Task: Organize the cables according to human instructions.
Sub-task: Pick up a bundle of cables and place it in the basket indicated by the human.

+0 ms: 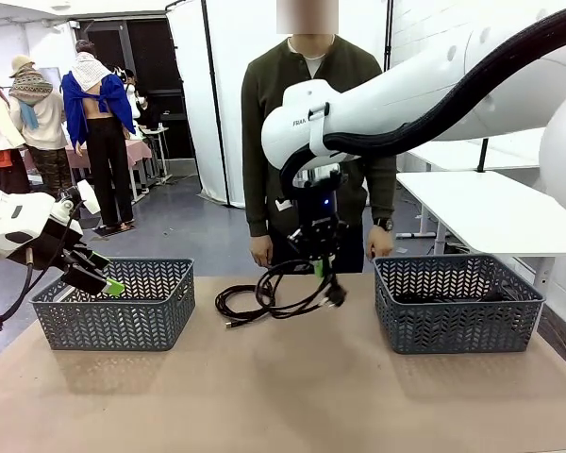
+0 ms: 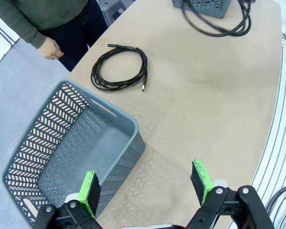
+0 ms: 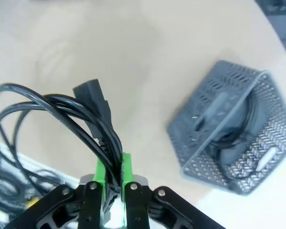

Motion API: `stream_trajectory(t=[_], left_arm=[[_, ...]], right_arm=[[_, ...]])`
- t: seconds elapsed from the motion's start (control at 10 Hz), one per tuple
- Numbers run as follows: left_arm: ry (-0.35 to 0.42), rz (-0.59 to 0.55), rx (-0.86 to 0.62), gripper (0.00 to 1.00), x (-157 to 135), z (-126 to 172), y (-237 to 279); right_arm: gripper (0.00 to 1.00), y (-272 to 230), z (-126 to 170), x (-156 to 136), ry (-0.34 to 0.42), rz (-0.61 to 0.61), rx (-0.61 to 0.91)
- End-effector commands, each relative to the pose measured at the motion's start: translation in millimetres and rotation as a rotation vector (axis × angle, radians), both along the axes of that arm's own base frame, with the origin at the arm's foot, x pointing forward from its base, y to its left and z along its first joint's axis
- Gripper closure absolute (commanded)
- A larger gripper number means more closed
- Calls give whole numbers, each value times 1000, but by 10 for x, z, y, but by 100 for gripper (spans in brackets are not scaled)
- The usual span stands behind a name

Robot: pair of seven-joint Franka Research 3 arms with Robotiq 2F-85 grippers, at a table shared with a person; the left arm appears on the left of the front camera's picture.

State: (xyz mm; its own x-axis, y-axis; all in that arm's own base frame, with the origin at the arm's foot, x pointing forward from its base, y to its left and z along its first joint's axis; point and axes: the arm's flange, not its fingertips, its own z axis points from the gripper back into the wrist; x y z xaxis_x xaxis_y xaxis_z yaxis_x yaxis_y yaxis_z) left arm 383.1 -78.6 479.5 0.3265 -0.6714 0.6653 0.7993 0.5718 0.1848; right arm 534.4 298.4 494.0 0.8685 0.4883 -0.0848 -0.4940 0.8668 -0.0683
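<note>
- Front view: my right pincer [image 1: 321, 262], in the middle of the frame, is clenched on one of the cables, the held cord [image 1: 281, 283]. Its loops and plug dangle beneath me. Whether the lowest loop touches the table [image 1: 283, 396], I cannot tell.
- A second one, the flat coil [image 1: 228, 307], lies on the table just left of the dangling loops.
- The human [image 1: 274, 123] stands behind it all, both hands low at the far edge, and I read no pointing gesture.
- The left basket [image 1: 113, 321] sits at lower left with my left pincer [image 1: 108, 281] above its near corner. The right basket [image 1: 457, 326] at lower right holds dark cords [image 1: 434, 297].
- Left wrist view: my left pincer [image 2: 144, 186] is released, green pads spread wide at the bottom edge and grasping nothing.
- The left basket [image 2: 119, 176] below it looks bare inside. The flat coil [image 2: 144, 64] lies at upper centre, near the human's hand [image 2: 51, 49].
- Right wrist view: my right pincer [image 3: 113, 174] squeezes several strands of the held cord [image 3: 86, 114], its plug [image 3: 93, 95] sticking up above.
- The right basket [image 3: 271, 109] sits at right, already loaded with cords [image 3: 233, 138].
- My judgement: the pick is made and the carry comes next. I must lift until the trailing loops clear a basket rim, keep them off the flat coil, and go where the human directs.
</note>
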Motion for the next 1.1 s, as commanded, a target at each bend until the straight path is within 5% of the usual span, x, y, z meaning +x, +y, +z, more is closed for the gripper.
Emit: stream_trajectory(t=[0.0,0.2,1.0], left_arm=[[0,-9,-6,0,25,-23,24],[0,-9,-6,0,25,-23,24],[0,-9,-6,0,25,-23,24]], right_arm=[[100,-95,114,43,-29,205,-21],[100,-111,166,17,-1,309,-13],[100,-61,142,11,0,284,-19]])
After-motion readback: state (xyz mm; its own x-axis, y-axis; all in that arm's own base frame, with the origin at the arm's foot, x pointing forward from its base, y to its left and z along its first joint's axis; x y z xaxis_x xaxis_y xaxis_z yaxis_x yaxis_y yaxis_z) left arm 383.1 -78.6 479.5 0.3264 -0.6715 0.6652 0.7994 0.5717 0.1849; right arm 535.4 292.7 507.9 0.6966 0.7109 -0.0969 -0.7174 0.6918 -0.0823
